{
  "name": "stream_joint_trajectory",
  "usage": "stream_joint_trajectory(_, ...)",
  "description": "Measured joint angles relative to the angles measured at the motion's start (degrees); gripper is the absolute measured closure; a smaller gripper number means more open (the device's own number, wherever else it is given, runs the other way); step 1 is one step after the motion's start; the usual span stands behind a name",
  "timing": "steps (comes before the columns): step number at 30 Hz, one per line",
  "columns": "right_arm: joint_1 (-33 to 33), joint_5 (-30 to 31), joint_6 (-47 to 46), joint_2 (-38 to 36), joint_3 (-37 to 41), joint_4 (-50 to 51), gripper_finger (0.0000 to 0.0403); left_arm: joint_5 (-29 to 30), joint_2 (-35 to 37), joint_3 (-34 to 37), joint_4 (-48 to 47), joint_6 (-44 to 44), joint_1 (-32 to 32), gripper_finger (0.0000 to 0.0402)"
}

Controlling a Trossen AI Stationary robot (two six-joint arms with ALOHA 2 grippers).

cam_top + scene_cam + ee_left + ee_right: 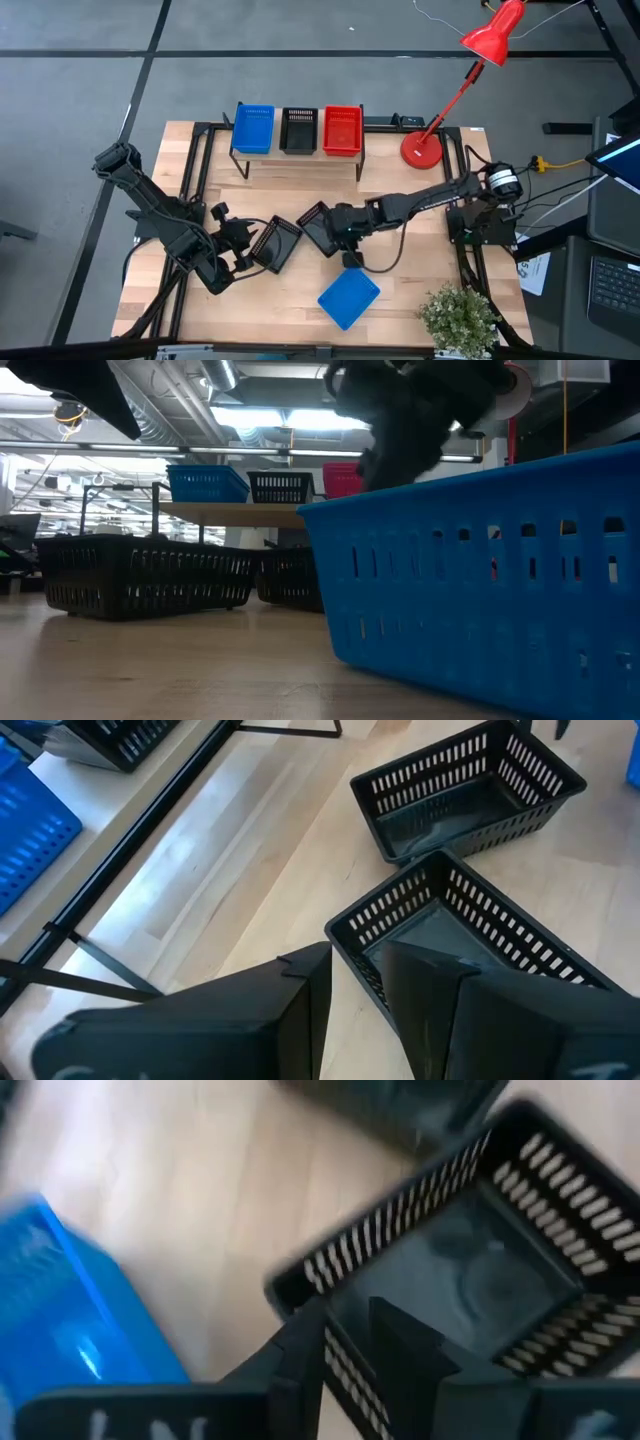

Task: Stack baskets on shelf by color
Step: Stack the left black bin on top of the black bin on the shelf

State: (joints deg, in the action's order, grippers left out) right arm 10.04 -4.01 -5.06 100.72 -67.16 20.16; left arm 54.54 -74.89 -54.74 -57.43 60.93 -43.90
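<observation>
The shelf (300, 163) stands at the far side of the surface (290, 300), and three baskets sit on it side by side: a blue basket (253, 130), a black basket (298, 130) and a red basket (342, 130). Down on the surface lie two more black baskets, close to each other, and one loose blue basket (348, 297) near the front edge. No other baskets show. The left hand (243, 250) is above the surface, and its two fingers are partly open over the side wall of the left black basket (470, 945), not pinching it yet. The right hand (338, 238) is moving above the right black basket (480, 1270), with the wall not yet between its fingers. Both black baskets seem to rest on the surface for now. So the step in hand looks like picking up a black one to put with the black one on the shelf. The next move should be to grip one basket, lift it straight up, carry it over to the middle of the shelf, and set it down inside the black basket there so it nests flat. The two arms are close, so one should go first while the other waits. The loose blue basket can go on the blue one later.
</observation>
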Motion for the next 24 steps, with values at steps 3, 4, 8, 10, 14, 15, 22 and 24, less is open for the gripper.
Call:
stream_joint_trajectory(3,0.82,1.84,4.01,0.12,0.02,3.13,0.0321,0.02,0.0,0.0,-0.26,0.0,0.0,0.032)
stream_joint_trajectory(4,1.02,1.92,4.28,0.12,0.02,2.9,0.0321,0.0,0.0,0.0,-0.54,0.0,-0.02,0.032)
stream_joint_trajectory(8,1.71,1.68,6.81,0.12,0.02,3.17,0.0321,0.92,0.0,0.0,-2.66,-0.03,-0.52,0.032)
stream_joint_trajectory(10,2.0,1.57,7.42,0.12,0.02,3.6,0.0321,1.48,0.33,0.02,-4.45,-0.11,-1.78,0.032)
stream_joint_trajectory(14,2.19,6.74,4.4,-0.18,-0.11,4.82,0.0321,-0.94,0.76,0.02,-5.45,-2.72,-4.07,0.032)
stream_joint_trajectory(15,2.15,9.64,3.32,-0.26,-0.75,6.82,0.0321,-1.95,0.72,0.02,-4.63,-2.97,-4.05,0.032)
stream_joint_trajectory(22,0.53,24.58,-9.4,-0.58,-8.43,31.26,0.0321,-22.0,-1.89,0.02,8.7,-25.06,2.98,0.032)
stream_joint_trajectory(24,0.53,24.55,-12.24,-0.58,-10.02,36.84,0.0321,-25.24,-2.1,0.02,10.36,-34.21,3.99,0.032)
